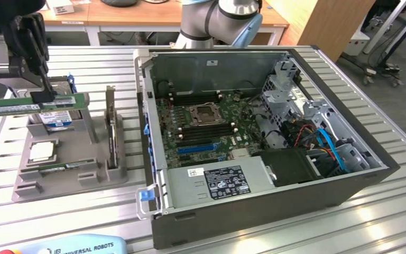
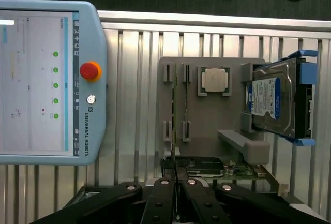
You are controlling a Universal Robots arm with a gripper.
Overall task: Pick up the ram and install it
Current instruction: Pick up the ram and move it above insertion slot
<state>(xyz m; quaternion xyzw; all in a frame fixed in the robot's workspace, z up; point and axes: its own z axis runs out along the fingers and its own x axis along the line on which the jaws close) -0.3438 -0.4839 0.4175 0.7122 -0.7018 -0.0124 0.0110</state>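
Note:
The ram (image 1: 6, 107), a long green stick with a white label, hangs level above the grey parts holder (image 1: 69, 177) at the exterior view's left. My gripper (image 1: 42, 97) is shut on it near its middle. In the wrist view the two black fingers (image 2: 164, 185) meet at my gripper (image 2: 176, 175) with the ram's thin edge (image 2: 174, 154) between them, above the holder (image 2: 207, 131). The open computer case (image 1: 372, 174) lies to the exterior view's right, and its motherboard's dark memory slots (image 1: 199, 130) are uncovered.
On the holder sit a blue-labelled hard drive (image 1: 56, 117), a silver processor (image 1: 42, 152), another green stick (image 1: 65, 167) and an upright card (image 1: 110, 124). A teach pendant (image 1: 76, 246) lies at the table's front edge. A blue slot (image 1: 196, 148) crosses the motherboard.

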